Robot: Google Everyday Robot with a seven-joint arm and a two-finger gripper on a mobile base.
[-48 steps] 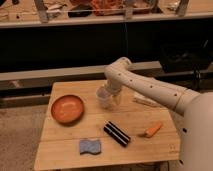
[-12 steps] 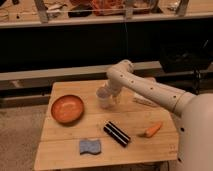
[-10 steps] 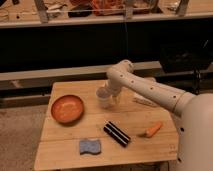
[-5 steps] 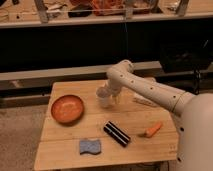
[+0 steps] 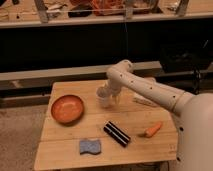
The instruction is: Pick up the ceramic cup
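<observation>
The ceramic cup (image 5: 104, 96) is small, whitish-grey and handleless. It stands upright near the middle back of the wooden table (image 5: 135, 118). My gripper (image 5: 113, 97) hangs down from the white arm and sits right against the cup's right side, at rim height. The arm's wrist hides where the gripper meets the cup. The wide orange bowl (image 5: 67, 108) sits to the cup's left, apart from it.
A black striped bar (image 5: 116, 133) lies in front of the cup. A blue sponge (image 5: 90, 146) lies near the front edge. A carrot (image 5: 152, 130) lies at the right. A pale flat object (image 5: 145, 101) lies under my arm. A dark counter runs behind the table.
</observation>
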